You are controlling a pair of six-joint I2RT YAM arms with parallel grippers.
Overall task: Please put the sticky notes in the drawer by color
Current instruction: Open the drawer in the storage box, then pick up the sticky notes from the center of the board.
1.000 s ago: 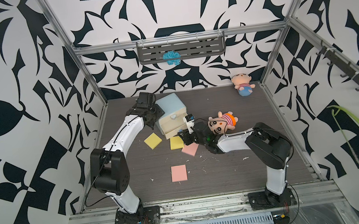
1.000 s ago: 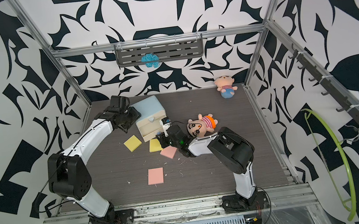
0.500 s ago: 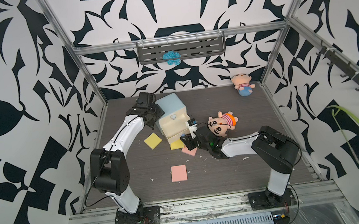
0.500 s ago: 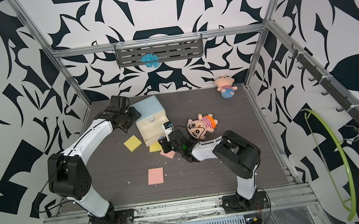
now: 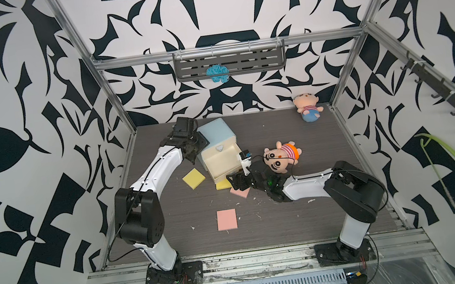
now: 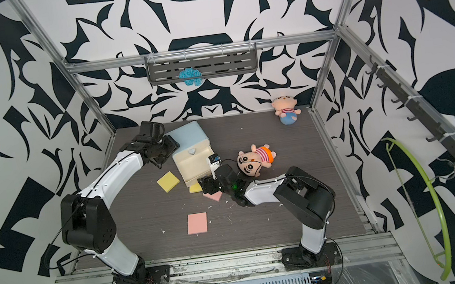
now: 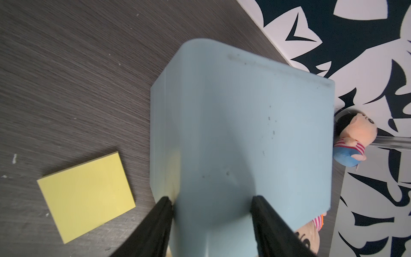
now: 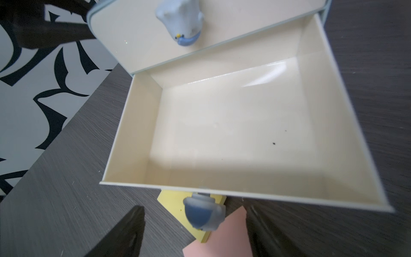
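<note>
The light-blue drawer stands at the back left, and one cream tray below its top front is pulled out, empty. My left gripper is at its left side, with the blue body filling the gap between the fingers. My right gripper is open, and its fingers stand clear on both sides of the tray's knob. Of the sticky notes, a yellow pad lies left of the tray. Another yellow pad lies partly under it. A pink pad lies beneath the right gripper, and another lies nearer the front.
A plush doll lies against the right arm's wrist, just right of the tray. A second doll sits in the back right corner. A blue tuft hangs on the wall shelf. Paper scraps dot the table.
The right gripper drew the tray further out of the chest, then opened and let go of its knob. The left arm has stayed at the chest's left side.
</note>
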